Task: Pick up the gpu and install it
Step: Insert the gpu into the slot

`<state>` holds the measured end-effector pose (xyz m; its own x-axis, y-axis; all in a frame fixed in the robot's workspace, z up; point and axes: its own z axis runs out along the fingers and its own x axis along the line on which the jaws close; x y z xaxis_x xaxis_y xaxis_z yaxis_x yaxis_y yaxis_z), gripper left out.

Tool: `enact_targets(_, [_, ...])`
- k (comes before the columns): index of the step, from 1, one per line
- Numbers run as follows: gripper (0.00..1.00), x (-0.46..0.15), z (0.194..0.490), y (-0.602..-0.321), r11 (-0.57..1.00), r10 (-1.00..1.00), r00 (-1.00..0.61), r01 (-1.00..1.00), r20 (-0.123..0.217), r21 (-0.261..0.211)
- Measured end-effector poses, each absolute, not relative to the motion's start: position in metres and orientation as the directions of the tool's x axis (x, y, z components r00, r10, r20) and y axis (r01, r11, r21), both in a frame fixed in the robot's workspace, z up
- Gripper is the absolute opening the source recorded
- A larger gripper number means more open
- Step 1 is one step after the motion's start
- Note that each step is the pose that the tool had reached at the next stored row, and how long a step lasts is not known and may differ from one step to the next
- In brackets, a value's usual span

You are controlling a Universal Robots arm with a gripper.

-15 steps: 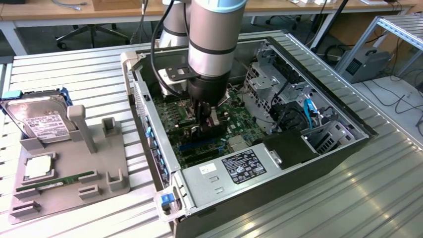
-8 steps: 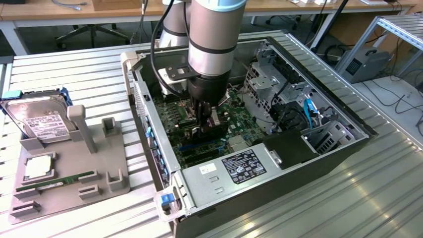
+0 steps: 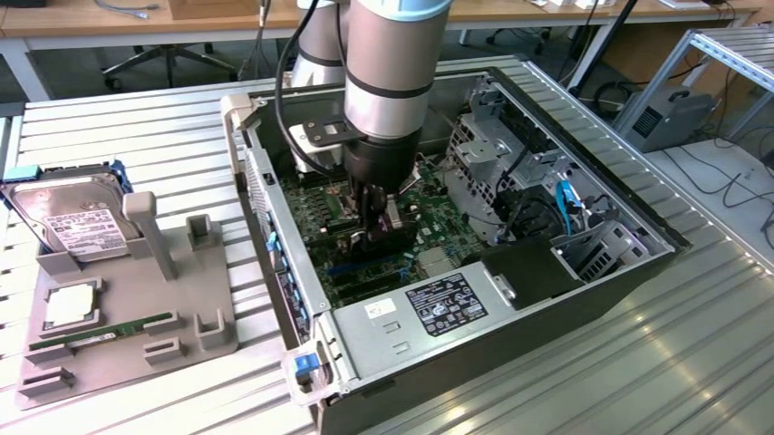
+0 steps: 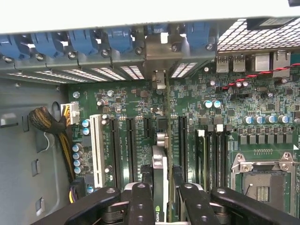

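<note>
Wrist view: the gpu [image 4: 160,187] stands on edge between the black fingers [image 4: 140,204], the jaws closed narrow on it, just above the motherboard [image 4: 243,108] among its expansion slots; a green logo on the card reads NVIDIA. In the exterior view the gripper [image 3: 372,237] reaches down inside the computer case [image 3: 629,263], whose power supply label [image 3: 445,304] is unreadable.

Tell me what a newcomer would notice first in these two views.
The arm plunging into the open PC case in the middle of the exterior view, its gripper low over the motherboard. In the wrist view, the gpu stands on edge between the jaws, clamped, over the slots, its bracket toward the case's rear wall. On the exterior view's left, a grey holder carries a hard drive and a memory stick.
</note>
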<state>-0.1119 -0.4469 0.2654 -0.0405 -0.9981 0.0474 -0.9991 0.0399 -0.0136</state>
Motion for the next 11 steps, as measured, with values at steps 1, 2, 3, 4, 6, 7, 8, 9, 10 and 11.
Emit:
enact_targets(1, [0.27, -0.1119, 0.2653, -0.4466, 0.040, -0.998, -0.041, -0.999, 0.047, -0.014])
enact_targets(2, [0.27, -0.1119, 0.2653, -0.4462, 0.040, -0.998, -0.041, -0.999, 0.047, -0.014])
enact_targets(3, [0.27, -0.1119, 0.2653, -0.4458, 0.040, -0.998, -0.041, -0.999, 0.047, -0.014])
enact_targets(4, [0.27, -0.1119, 0.2653, -0.4453, 0.040, -0.998, -0.041, -0.999, 0.047, -0.014])
enact_targets(6, [0.27, -0.1119, 0.2653, -0.4442, 0.040, -0.998, -0.041, -0.999, 0.047, -0.014])
enact_targets(7, [0.27, -0.1118, 0.2653, -0.4434, 0.040, -0.998, -0.041, -0.999, 0.047, -0.014])
enact_targets(8, [0.27, -0.1118, 0.2653, -0.4427, 0.040, -0.998, -0.041, -0.999, 0.047, -0.014])
enact_targets(9, [0.27, -0.1118, 0.2653, -0.4423, 0.040, -0.998, -0.040, -0.999, 0.047, -0.014])
enact_targets(10, [0.27, -0.1118, 0.2653, -0.4423, 0.040, -0.998, -0.040, -0.999, 0.046, -0.014])
enact_targets(11, [0.27, -0.1118, 0.2653, -0.4423, 0.040, -0.998, -0.041, -0.999, 0.046, -0.014])
